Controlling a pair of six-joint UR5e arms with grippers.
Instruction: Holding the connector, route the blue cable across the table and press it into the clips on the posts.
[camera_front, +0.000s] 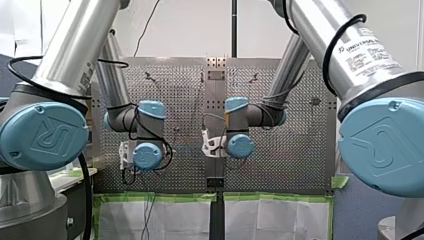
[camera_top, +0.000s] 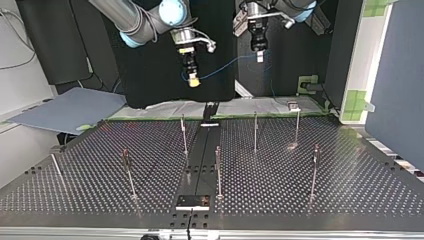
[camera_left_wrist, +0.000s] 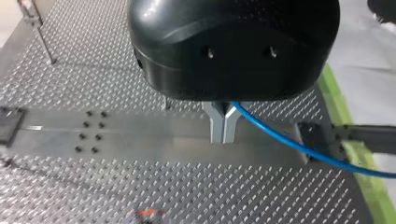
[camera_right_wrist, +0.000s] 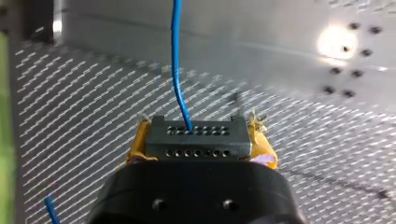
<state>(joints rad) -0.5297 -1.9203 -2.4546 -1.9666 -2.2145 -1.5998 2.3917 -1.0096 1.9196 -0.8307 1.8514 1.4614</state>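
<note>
Clenched on the grey connector (camera_right_wrist: 198, 139), my right hand (camera_right_wrist: 198, 143) holds it between its yellow pads (camera_right_wrist: 264, 148), with the face that has two rows of small holes turned outward. The blue cable (camera_right_wrist: 176, 70) leaves the upper row and runs straight ahead, above the perforated desk (camera_right_wrist: 84, 107).

My left hand (camera_left_wrist: 223, 134) has its metal fingers (camera_left_wrist: 216, 126) pressed together, closed on the same cable. The cable comes out at their side and slants away over the desk toward the green tape (camera_left_wrist: 348, 116) along its edge. Beneath the fingers lies a plain metal strip (camera_left_wrist: 140, 135) set into the desk.

From across the desk, thin upright posts (camera_top: 218, 172) stand in two rows, four nearer the camera and three farther back, on both sides of the strip. Beyond them both hands hang in the air over the desk's far edge, my right one at that view's left. The cable sags in a shallow curve between them, and another stretch drops from my left hand. That stretch runs to the top of the far post at the right.
</note>
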